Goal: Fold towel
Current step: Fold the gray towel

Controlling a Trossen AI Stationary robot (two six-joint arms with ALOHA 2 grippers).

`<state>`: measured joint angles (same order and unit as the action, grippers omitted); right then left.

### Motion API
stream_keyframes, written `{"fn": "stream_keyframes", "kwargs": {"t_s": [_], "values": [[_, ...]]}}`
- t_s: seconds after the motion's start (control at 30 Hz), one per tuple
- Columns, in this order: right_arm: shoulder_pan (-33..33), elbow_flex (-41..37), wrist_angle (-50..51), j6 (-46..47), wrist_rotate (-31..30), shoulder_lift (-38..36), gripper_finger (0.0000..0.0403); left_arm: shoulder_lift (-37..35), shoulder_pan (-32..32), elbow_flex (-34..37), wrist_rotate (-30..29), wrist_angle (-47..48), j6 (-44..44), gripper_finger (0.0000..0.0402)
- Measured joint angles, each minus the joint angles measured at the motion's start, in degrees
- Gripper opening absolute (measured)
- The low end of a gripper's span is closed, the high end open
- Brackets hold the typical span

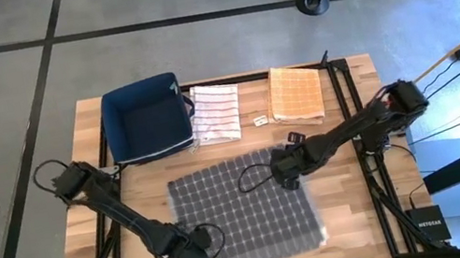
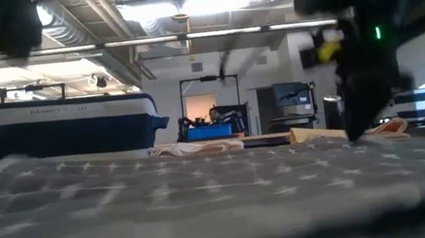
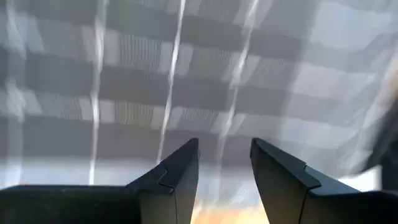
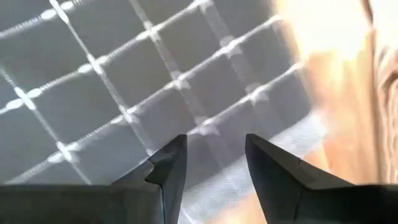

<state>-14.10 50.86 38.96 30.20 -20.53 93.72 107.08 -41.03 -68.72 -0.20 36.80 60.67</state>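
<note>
Behind the grey towel [image 1: 244,207] sit a blue bin [image 1: 146,118] and two folded towels [image 1: 216,112].

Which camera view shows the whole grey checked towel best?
The high view: the grey checked towel lies spread flat on the table, most of its edges visible. The low view sees only its surface edge-on. Each wrist view shows a close patch of it past the left hand or right hand.
</note>
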Motion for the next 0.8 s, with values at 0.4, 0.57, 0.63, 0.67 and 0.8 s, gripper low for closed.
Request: {"fn": "stream_keyframes", "kwargs": {"t_s": [0.4, 0.57, 0.63, 0.67, 0.8], "values": [[-22.87, 2.46, -4.91, 5.81, 1.79, -8.26, 0.0166, -4.1, -5.61, -1.74, -6.93, -12.04, 3.57, 0.0139], [-33.34, 2.5, -11.02, 11.46, -6.9, -5.33, 0.0166, -3.8, -10.07, -6.78, -11.04, -11.88, 5.21, 0.0139], [-35.99, 2.5, -13.42, 13.69, -10.27, -3.83, 0.0166, -4.12, -11.87, -10.92, -17.44, -11.88, 2.58, 0.0139], [-37.01, 2.52, -14.4, 14.58, -11.64, -3.0, 0.0166, -4.08, -12.84, -13.24, -20.72, -12.31, 0.32, 0.0139], [-39.28, 2.52, -16.6, 16.12, -16.42, 0.48, 0.0166, -2.54, -16.63, -19.55, -35.28, -13.11, -13.13, 0.0139]]}}
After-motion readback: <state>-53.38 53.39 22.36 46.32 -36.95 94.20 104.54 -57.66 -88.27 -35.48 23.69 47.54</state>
